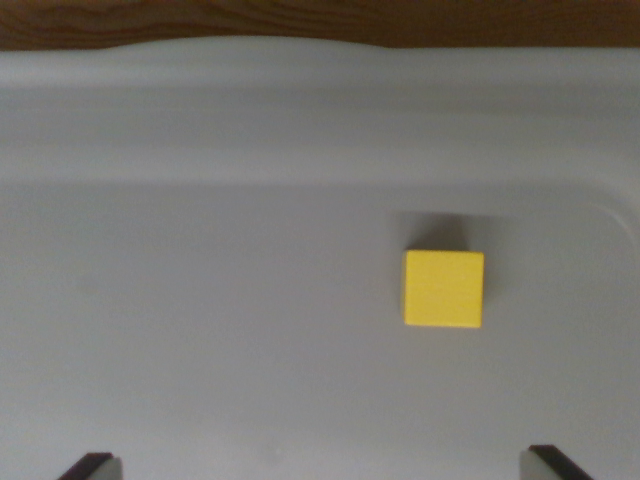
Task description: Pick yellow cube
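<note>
A yellow cube (pixel 443 289) rests on the flat grey floor of a tray (pixel 200 300), right of the middle of the wrist view. Only the two dark fingertips (pixel 92 466) of my gripper (pixel 320 465) show, one at each bottom corner of the picture. They stand wide apart with nothing between them, so the gripper is open. The cube lies farther up the picture than the fingertips and closer to the right one, not touching either.
The tray's raised grey rim (pixel 320 70) runs across the top of the view, with a brown wooden surface (pixel 320 18) beyond it. The rim also curves down along the right side (pixel 620 230).
</note>
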`<action>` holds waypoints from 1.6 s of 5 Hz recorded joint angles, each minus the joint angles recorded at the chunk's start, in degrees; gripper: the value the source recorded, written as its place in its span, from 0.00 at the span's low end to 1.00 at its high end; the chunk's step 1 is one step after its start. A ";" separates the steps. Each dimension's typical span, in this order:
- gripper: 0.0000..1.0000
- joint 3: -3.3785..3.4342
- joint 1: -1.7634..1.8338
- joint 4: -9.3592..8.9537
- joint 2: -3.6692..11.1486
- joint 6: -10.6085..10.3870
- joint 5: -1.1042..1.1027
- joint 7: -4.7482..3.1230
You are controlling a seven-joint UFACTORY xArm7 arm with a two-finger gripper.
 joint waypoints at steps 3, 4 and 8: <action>0.00 -0.26 -0.80 -1.56 4.63 -5.36 0.37 -1.87; 0.00 -0.26 -0.80 -1.56 4.63 -5.36 0.37 -1.87; 0.00 -0.52 -1.60 -3.11 9.27 -10.72 0.75 -3.74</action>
